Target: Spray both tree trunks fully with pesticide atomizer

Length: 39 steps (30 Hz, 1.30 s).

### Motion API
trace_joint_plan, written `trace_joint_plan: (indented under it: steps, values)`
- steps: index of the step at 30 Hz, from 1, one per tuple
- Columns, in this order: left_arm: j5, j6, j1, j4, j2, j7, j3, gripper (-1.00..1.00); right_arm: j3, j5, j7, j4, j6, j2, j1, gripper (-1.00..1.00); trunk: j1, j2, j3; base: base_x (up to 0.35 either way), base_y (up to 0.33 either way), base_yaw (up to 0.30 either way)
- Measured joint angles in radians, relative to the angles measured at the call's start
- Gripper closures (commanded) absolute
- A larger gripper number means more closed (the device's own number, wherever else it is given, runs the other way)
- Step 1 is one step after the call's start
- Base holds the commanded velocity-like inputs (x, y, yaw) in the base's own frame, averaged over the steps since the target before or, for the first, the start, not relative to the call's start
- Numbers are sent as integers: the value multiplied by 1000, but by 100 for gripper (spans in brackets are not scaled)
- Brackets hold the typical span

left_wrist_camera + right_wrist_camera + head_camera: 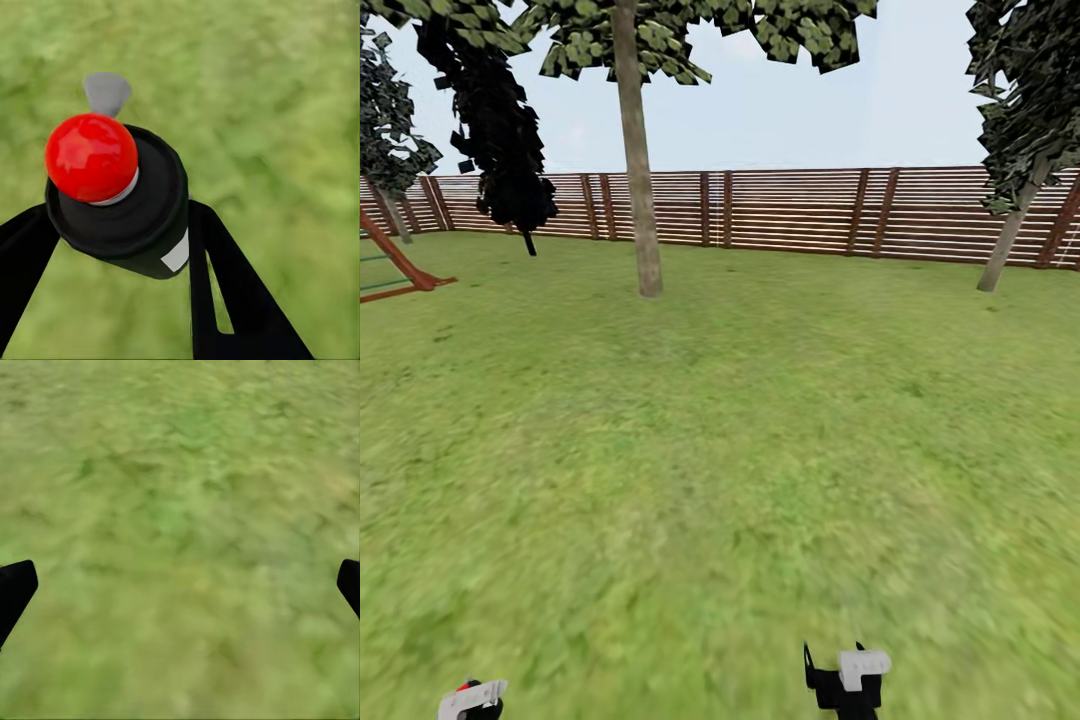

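The left hand is clamped on the pesticide atomizer; the right hand hangs spread apart over lawn, tree trunk ahead.

Flat, bright daylight falls evenly from a pale hazy sky, and neither the thick mottled grey-beige tree trunk nor the brown slatted wooden fence casts a clear shadow on the green lawn. The lawn's texture smears into soft blur toward the near edge and in both wrist views. A glossy red ball-shaped cap shows pale highlights.
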State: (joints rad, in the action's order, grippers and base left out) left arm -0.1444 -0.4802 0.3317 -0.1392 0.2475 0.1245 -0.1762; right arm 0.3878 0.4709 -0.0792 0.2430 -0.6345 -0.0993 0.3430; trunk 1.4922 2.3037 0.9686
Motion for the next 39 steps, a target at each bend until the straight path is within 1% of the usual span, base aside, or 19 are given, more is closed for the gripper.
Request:
trace_joint_plan:
  steps: [8,22,39]
  values:
    - [0,0,0,0,0,0,0,100,0,0,0,0,0,0,0,-100,0,0,0,340,0,13]
    - [0,0,0,0,1,0,-1,100,0,0,0,0,-1,0,0,-100,0,0,0,340,0,237]
    - [0,0,0,0,1,0,-1,100,-2,3,1,0,-2,3,0,-100,0,0,0,340,0,9]
